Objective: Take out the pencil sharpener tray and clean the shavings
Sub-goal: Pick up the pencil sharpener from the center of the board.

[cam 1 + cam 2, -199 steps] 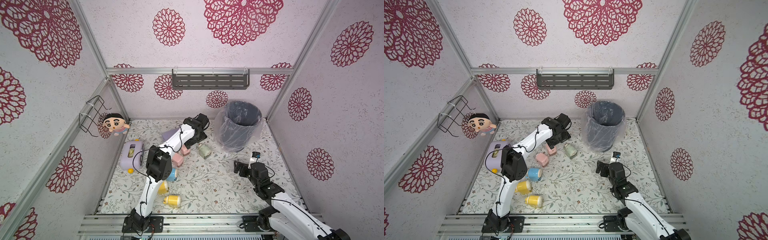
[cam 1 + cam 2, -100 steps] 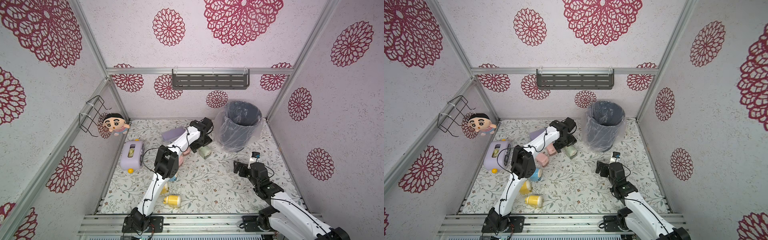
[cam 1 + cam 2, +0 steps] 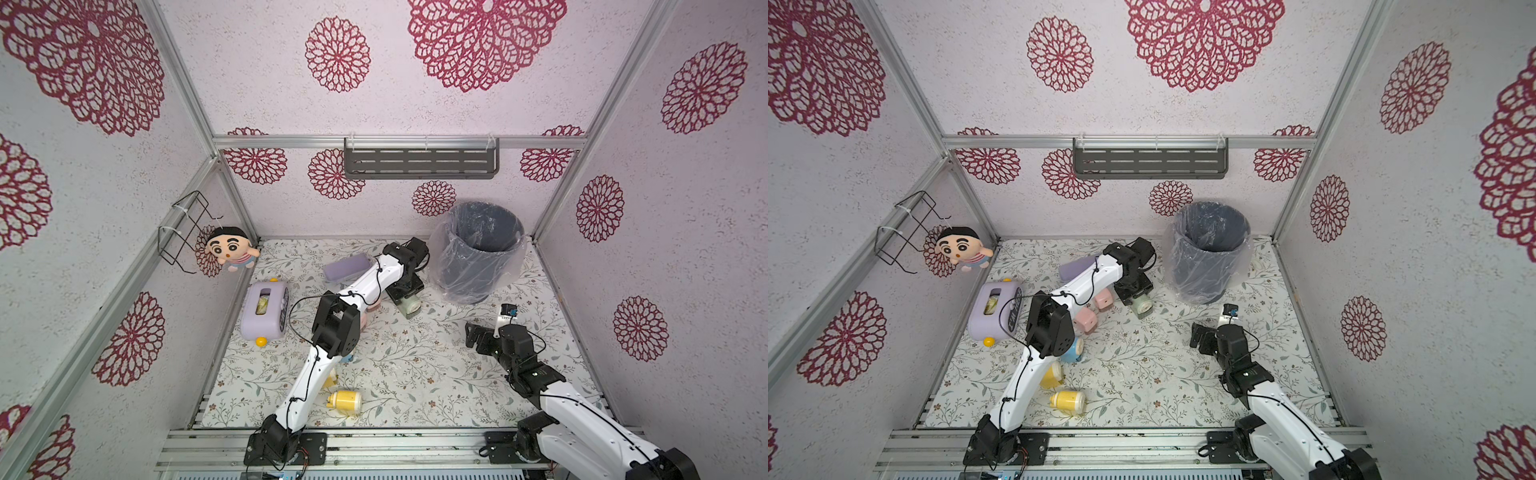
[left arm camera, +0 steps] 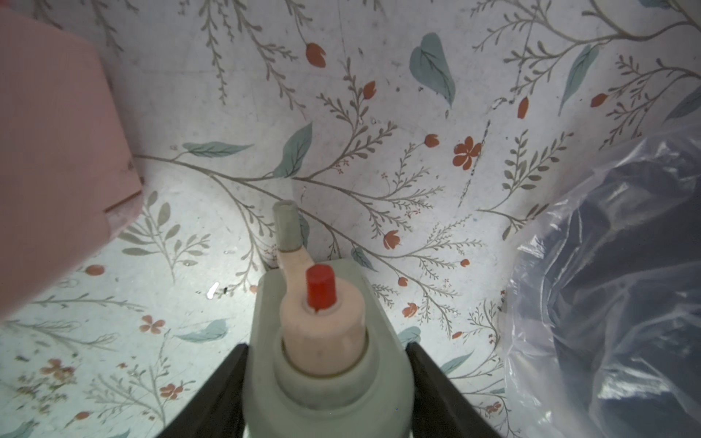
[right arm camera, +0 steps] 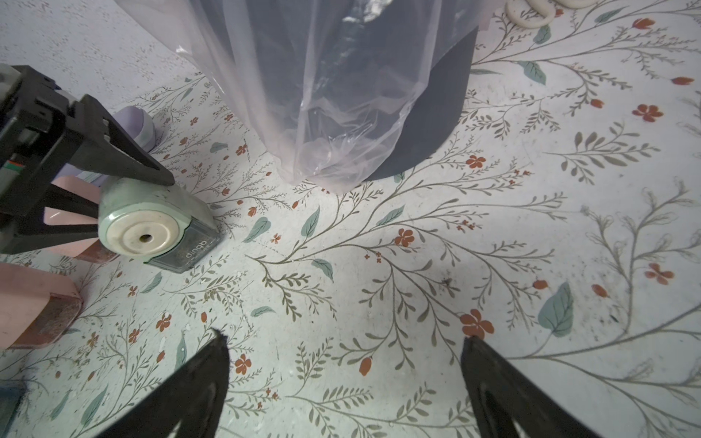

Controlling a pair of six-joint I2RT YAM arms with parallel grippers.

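Note:
A pale green pencil sharpener (image 3: 409, 307) (image 3: 1142, 307) lies on the floral mat beside the bin. My left gripper (image 3: 404, 291) (image 3: 1133, 291) (image 4: 327, 347) is closing on its body (image 4: 326, 398), one jaw on each side. Its pink crank with a red knob (image 4: 320, 290) points away from the wrist. The dark see-through tray (image 5: 189, 252) sits in the sharpener's base, pushed in. No shavings show. My right gripper (image 3: 473, 334) (image 3: 1198, 336) (image 5: 343, 336) hangs open and empty over bare mat, well short of the sharpener (image 5: 151, 223).
The lined grey bin (image 3: 478, 253) (image 3: 1208, 253) (image 5: 341, 94) stands just right of the green sharpener. Two pink sharpeners (image 3: 1086, 320) (image 3: 1104, 299) lie to its left. Blue (image 3: 1073, 349) and yellow (image 3: 345, 402) ones lie nearer the front. A purple box (image 3: 266, 309) sits by the left wall.
My left arm has moved down and a little right to the green sharpener, and its jaws are closing on it. My right arm has not moved.

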